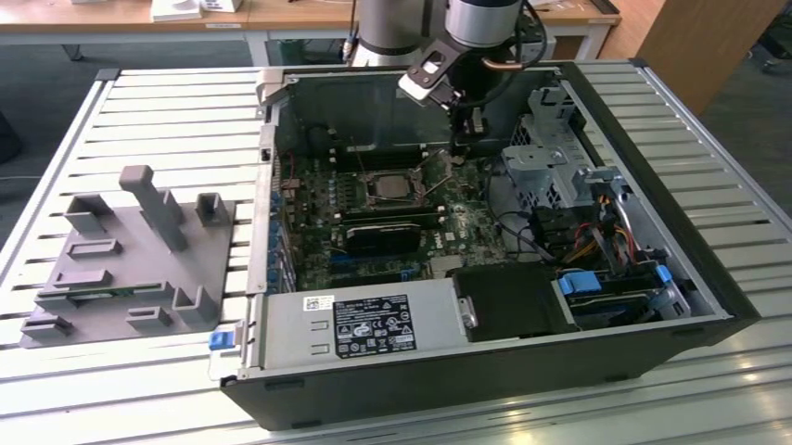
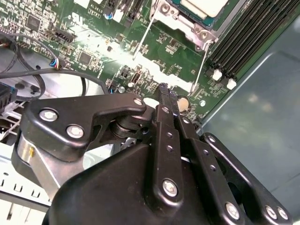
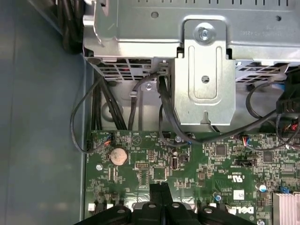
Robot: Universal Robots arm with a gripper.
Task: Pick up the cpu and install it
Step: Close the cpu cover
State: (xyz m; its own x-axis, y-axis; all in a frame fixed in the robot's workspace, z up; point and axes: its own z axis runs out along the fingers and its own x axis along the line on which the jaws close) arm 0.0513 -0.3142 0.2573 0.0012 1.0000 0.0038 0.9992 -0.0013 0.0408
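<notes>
Tool [image 2: 164, 89]: its black fingers are pressed together tip to tip in both wrist views [image 3: 160, 186], with nothing between them. It hangs just above the green motherboard [image 3: 211, 159], not touching it as far as can be seen. A coin battery [image 3: 118, 155] lies near the tips, and the silver drive cage [image 3: 204, 70] with its black cables stands beyond.

Cpu [image 2: 201, 5]: a pale flat plate seated inside the metal-framed socket [image 2: 199, 33], apart from the tool. Thin wire levers [image 2: 200, 65] stand beside the frame.

In the exterior view, the tool [image 1: 461, 144] sits inside the open computer case [image 1: 495, 399], toward its 12 o'clock wall. The cpu [image 1: 393, 186] lies at 8 o'clock from the tool. The power supply [image 1: 359, 324] is at the case's 6 o'clock edge. The grey tray [image 1: 136, 269] rests on the slatted bench [image 1: 74, 139] at 9 o'clock of the case.
</notes>
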